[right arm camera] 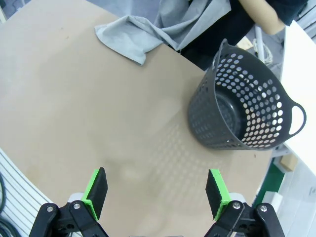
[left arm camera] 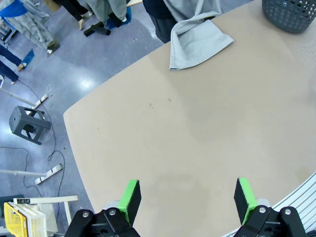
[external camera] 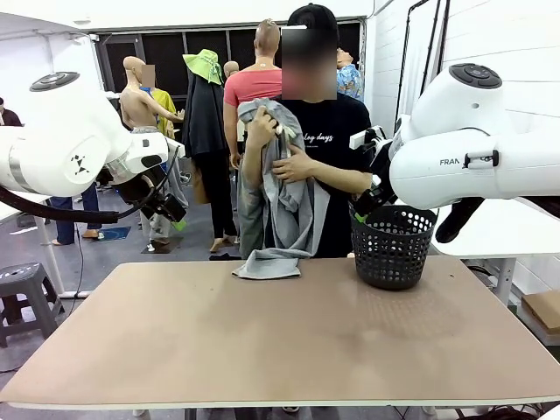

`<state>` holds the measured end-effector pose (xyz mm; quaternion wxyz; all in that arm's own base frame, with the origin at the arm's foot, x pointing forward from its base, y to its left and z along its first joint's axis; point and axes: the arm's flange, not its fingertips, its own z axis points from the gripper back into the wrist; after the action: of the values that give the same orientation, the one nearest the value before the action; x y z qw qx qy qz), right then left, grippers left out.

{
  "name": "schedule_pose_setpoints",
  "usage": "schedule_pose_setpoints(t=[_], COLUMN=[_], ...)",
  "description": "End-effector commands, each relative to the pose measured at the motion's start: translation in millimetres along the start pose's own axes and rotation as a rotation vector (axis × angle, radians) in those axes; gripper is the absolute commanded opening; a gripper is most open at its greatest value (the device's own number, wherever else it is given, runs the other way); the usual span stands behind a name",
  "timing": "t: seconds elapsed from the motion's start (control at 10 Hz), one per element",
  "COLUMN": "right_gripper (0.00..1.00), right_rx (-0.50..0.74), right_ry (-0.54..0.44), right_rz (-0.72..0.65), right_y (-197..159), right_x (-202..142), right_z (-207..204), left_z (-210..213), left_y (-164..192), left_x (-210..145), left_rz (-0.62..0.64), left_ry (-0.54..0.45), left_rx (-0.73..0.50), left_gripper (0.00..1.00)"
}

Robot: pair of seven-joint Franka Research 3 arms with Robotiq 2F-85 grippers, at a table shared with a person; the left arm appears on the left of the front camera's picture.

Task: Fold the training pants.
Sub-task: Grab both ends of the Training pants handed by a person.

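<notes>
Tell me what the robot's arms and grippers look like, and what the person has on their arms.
Both arms are white with rounded joints: the left arm trails a black cable, the right arm bears dark FRAN lettering. The left gripper and right gripper are black with green pads on the jaws. The person wears a black short-sleeved T-shirt with white print.
</notes>
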<state>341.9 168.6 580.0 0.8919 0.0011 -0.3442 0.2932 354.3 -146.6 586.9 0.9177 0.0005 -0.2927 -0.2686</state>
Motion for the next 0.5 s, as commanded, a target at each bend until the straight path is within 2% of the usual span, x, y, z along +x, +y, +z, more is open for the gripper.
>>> schedule_pose_setpoints(t=[0.0, 0.4], right_gripper=[1.00, 1.00], right_rx=[0.001, 0.001], right_ry=[-0.001, -0.001], right_rz=[0.008, 0.008], right_y=[-0.8, -0.8], right_x=[0.5, 0.5], right_z=[0.7, 0.7], left_z=[-0.4, -0.4], left_y=[0.1, 0.1], left_x=[0.2, 0.2], left_rz=[-0.002, -0.002], left_ry=[-0.002, -0.002], left_rx=[-0.011, -0.011], left_gripper=[1.00, 1.00])
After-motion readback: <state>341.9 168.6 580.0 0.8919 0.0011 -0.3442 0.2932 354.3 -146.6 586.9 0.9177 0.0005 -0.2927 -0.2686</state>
